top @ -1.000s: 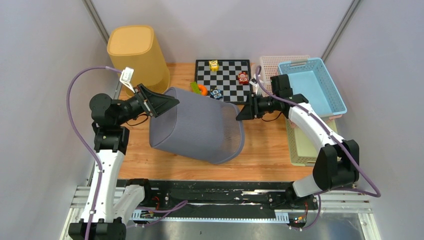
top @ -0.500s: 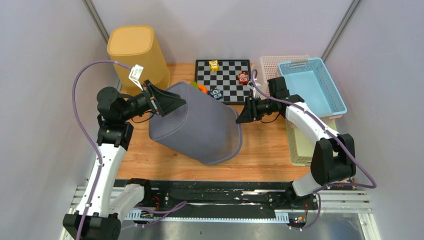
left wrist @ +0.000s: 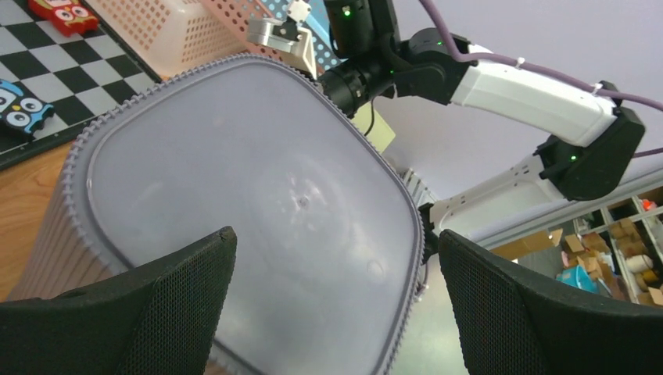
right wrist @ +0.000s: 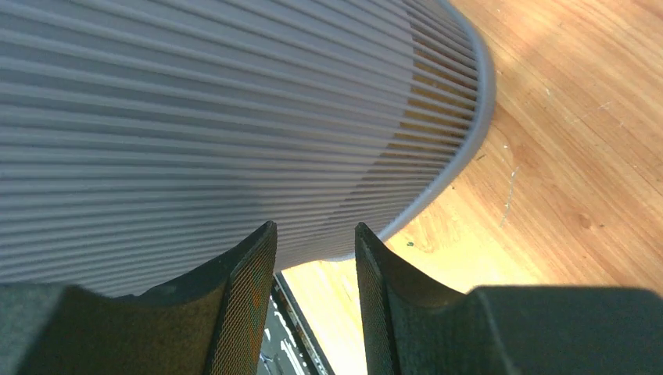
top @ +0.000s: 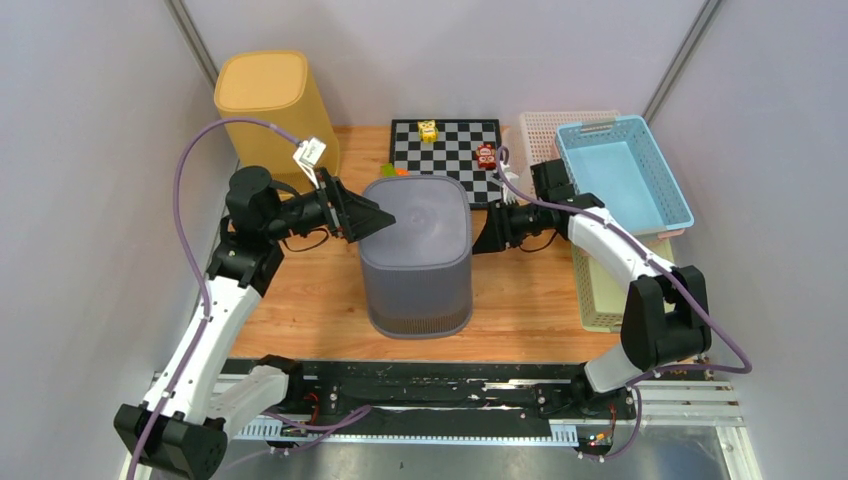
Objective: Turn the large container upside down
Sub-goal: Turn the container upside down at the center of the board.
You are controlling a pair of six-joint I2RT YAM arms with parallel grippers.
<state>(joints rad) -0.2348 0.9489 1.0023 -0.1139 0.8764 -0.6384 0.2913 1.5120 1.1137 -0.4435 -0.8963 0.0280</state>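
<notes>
The large container (top: 415,255), a grey ribbed bin, stands mouth-down on the wooden table with its flat base facing up. My left gripper (top: 385,220) hovers open at the base's left edge, and the left wrist view shows the base (left wrist: 258,195) spread under the wide-apart jaws of the left gripper (left wrist: 335,233). My right gripper (top: 480,235) sits just beside the container's right wall. In its wrist view the ribbed wall (right wrist: 234,117) lies ahead of the right gripper (right wrist: 314,227), whose jaws stand a little apart with nothing between them.
A yellow bin (top: 275,110) stands at the back left. Behind the container is a chessboard (top: 447,150) with small toys. Blue (top: 625,170) and pink (top: 560,125) baskets sit at the back right, over a pale tray (top: 600,290) along the right edge.
The container has swung from lying tilted on its side to standing mouth-down. My left gripper followed it to the right, onto the base. The right gripper barely shifted.
</notes>
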